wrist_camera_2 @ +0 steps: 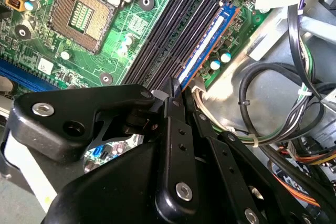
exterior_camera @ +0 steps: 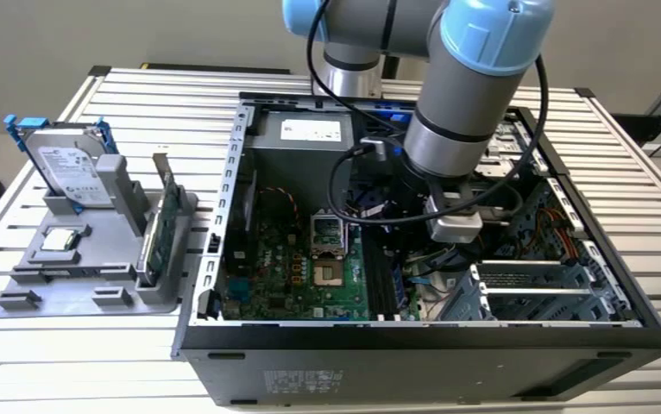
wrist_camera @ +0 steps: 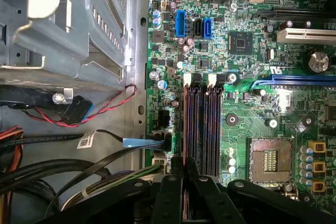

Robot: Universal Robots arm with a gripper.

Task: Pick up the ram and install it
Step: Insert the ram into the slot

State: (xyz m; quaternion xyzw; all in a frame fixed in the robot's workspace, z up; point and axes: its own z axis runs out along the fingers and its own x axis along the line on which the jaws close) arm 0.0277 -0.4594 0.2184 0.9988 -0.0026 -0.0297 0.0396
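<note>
The ram (wrist_camera_2: 206,44) is a thin blue-green stick, standing edge-up along the outermost black slot (wrist_camera_2: 173,35) of the green motherboard (wrist_camera_2: 73,56), next to the board's edge. My gripper (wrist_camera_2: 172,92) is shut on its near end, with the black fingers (wrist_camera_2: 178,129) pressed to both faces. In the first wrist view the ram (wrist_camera: 185,124) shows as a slim line running from my gripper (wrist_camera: 184,165) up between the slot's white latches (wrist_camera: 187,80). In the exterior view my arm (exterior_camera: 457,129) reaches down into the open computer case (exterior_camera: 423,332).
Bundled cables (wrist_camera_2: 273,103) lie close beside the slots, and a metal drive cage (wrist_camera: 68,24) stands beyond them. The CPU socket (wrist_camera: 270,156) is on the other side. Left of the case, a grey tray (exterior_camera: 31,302) holds a hard drive (exterior_camera: 72,168) and a green card (exterior_camera: 160,237).
</note>
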